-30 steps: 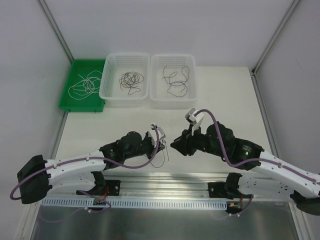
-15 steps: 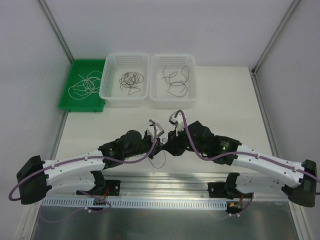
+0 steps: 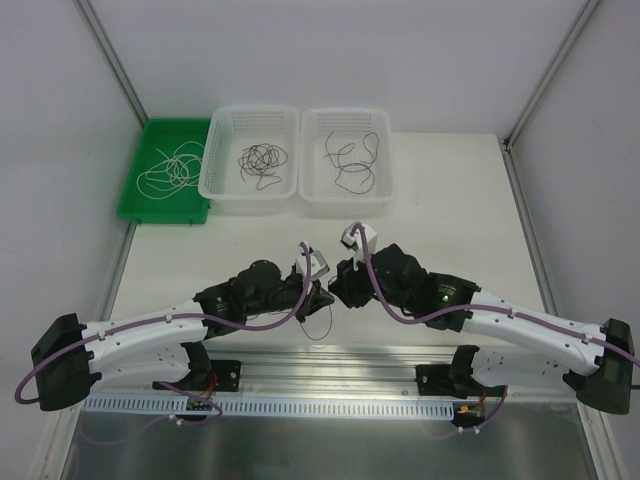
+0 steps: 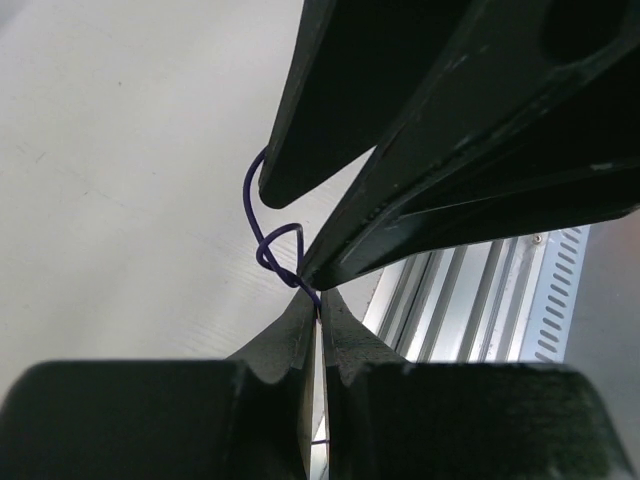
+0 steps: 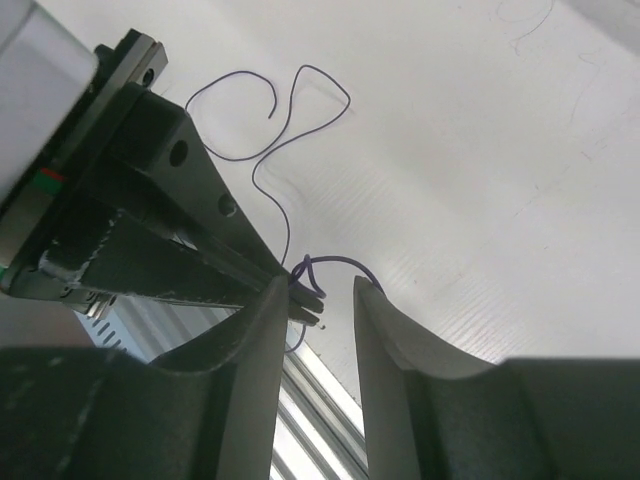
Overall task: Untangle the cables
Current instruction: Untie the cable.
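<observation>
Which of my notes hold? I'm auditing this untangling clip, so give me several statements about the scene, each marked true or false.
1. The left gripper is shut on a thin purple cable. True.
2. The right gripper is shut tight. False: its jaws stand apart beside the cable's loop.
3. The green tray holds a whitish cable. True.
4. Both white baskets are empty. False: the left basket and the right basket each hold dark cables.
</observation>
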You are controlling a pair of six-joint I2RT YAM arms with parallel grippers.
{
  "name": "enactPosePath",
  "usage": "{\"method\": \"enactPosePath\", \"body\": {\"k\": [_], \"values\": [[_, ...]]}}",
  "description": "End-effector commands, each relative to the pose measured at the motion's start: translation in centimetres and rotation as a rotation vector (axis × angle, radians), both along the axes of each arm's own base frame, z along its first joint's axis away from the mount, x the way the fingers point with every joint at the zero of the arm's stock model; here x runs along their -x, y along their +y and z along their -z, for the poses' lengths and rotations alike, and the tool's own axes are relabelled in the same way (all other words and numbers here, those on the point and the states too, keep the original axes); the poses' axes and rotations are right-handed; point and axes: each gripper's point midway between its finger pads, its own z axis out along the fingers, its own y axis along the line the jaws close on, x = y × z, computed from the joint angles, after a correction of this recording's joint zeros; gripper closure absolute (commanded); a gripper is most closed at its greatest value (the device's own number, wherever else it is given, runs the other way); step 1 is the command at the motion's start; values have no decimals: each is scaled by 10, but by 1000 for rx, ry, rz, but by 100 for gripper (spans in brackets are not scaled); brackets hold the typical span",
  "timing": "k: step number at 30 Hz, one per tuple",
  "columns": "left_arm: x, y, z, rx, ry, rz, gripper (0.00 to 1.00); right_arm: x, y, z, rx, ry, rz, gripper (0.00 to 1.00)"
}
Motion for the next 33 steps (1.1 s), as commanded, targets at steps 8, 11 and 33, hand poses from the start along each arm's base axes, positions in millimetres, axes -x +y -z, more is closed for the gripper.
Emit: {"method": "enactPosePath", "body": {"k": [8,11,33], "values": [[12,-9,-27,62,-44,90,100,-2,5,-12,-55,-65,-47,72],[15,-10,-26,61,-41,112,100,2,8,-12,-73,-64,-79,79],[-10,22,-47,150,-128,-113,32,10,-3,-15,-59,-84,-139,99]]}}
